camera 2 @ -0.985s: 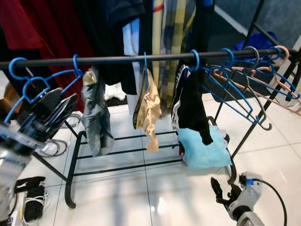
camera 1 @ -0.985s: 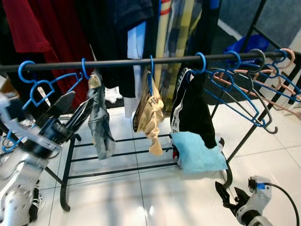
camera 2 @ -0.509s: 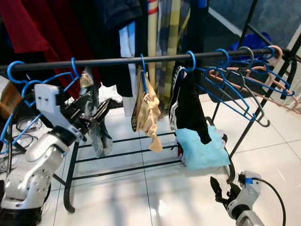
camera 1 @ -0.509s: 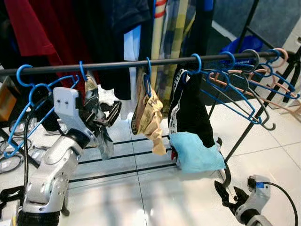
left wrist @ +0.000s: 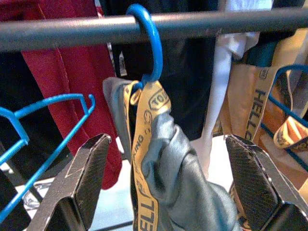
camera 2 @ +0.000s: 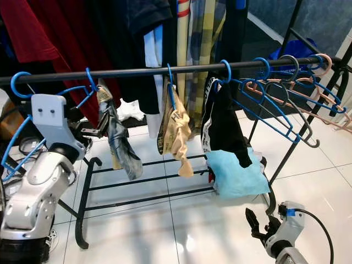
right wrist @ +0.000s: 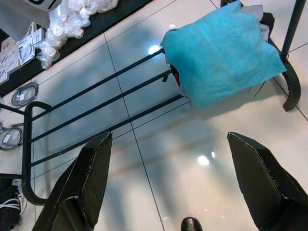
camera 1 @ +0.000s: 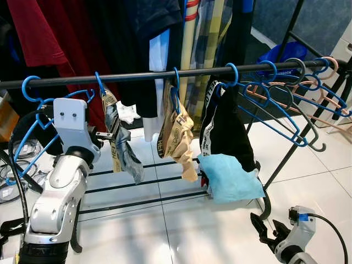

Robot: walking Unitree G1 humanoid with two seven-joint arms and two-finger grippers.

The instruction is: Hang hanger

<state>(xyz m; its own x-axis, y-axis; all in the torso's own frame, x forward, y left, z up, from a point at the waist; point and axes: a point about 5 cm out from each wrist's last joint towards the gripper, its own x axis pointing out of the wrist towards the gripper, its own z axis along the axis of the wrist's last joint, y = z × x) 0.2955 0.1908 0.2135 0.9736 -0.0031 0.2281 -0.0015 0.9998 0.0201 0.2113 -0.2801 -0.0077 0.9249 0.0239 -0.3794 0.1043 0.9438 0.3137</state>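
On rail (camera 1: 137, 76), perhaps nine hangers, three clothed, left pincer (left wrist: 166, 180) spread.

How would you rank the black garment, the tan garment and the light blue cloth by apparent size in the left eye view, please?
1. black garment
2. light blue cloth and tan garment: look alike, so unranked.

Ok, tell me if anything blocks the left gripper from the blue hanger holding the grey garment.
Nothing visible does. The left gripper is open right before the grey garment, whose blue hanger already hooks over the rail.
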